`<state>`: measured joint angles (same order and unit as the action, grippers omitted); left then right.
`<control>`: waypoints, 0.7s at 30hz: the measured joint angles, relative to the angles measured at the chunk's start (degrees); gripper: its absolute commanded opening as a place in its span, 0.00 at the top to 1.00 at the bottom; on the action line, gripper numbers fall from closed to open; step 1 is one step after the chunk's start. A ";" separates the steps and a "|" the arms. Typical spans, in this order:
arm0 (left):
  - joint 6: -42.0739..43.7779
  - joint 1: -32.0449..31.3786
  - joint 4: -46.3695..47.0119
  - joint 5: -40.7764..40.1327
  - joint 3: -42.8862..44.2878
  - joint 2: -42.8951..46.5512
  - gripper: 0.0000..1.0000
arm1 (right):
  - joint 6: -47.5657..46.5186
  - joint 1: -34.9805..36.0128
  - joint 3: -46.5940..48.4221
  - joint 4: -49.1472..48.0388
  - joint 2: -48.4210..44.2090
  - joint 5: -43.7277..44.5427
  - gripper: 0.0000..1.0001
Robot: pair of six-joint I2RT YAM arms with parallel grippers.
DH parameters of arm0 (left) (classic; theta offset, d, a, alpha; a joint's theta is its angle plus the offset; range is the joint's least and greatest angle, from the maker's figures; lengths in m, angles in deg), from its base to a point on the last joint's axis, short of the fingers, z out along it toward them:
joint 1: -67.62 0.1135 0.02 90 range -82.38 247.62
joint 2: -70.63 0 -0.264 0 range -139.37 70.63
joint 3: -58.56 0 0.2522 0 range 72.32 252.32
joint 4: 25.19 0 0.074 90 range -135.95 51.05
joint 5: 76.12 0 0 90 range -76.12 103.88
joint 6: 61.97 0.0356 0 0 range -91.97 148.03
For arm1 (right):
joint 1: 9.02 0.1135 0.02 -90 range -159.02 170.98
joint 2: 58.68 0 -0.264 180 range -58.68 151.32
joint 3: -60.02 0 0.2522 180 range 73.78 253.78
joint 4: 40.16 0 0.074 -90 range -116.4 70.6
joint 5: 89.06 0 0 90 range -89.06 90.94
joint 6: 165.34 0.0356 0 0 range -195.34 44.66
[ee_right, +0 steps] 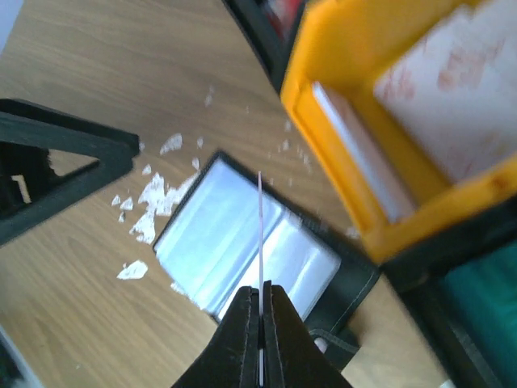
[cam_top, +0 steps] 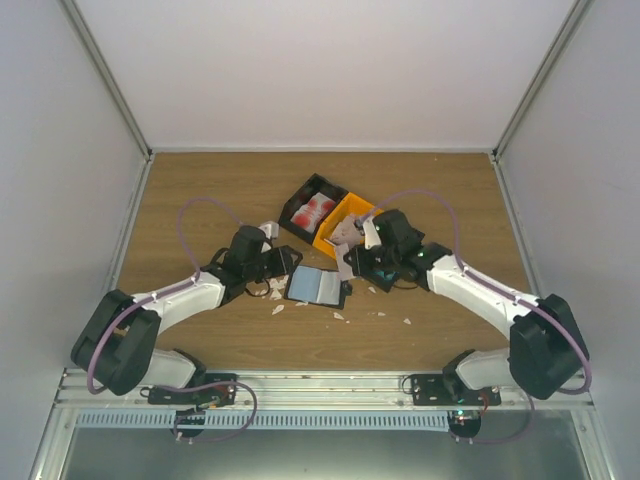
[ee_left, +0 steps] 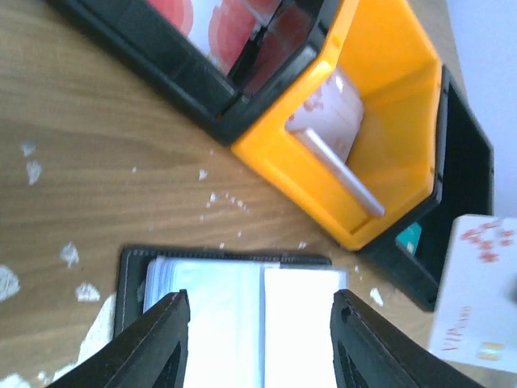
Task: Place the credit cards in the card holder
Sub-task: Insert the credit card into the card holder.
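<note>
Woodgrain tabletop (cam_top: 200, 190); open black card holder (cam_top: 317, 286), glossy sleeves (ee_right: 202, 242); right gripper (ee_right: 262, 295) pinches thin card (ee_right: 260, 226) edge-on; left gripper (ee_left: 258, 307) spread.

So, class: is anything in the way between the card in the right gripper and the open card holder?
Nothing visible. The right gripper pinches the card edge-on near the card holder, whose clear pockets lie open and uncovered. The left gripper stands open on the holder's other side, out of the card's path.
</note>
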<state>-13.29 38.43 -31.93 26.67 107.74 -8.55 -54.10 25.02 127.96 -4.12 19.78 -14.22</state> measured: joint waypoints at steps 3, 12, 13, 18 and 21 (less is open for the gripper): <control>0.72 0.00 -2.64 1.49 -1.03 1.46 0.50 | 10.16 0.85 -8.76 -8.17 -1.46 -1.70 0.99; 3.56 0.00 -6.82 5.03 -2.14 0.24 0.63 | 30.75 6.03 -14.99 -23.58 1.53 -1.42 1.00; 3.80 0.00 -6.88 5.20 -2.14 -0.11 0.65 | 32.30 6.16 -15.02 -24.65 1.90 -1.29 1.00; 5.20 0.00 -7.39 5.81 -2.25 -1.97 0.75 | 38.03 6.32 -15.17 -28.96 5.70 -0.11 0.99; 5.99 0.00 -7.32 6.14 -2.25 -2.86 0.76 | 40.41 6.47 -15.85 -30.80 8.57 0.00 0.99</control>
<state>-7.30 38.43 -39.25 32.82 105.49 -11.41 -13.69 31.49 112.11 -34.91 28.35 -14.22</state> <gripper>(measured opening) 0.245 0.016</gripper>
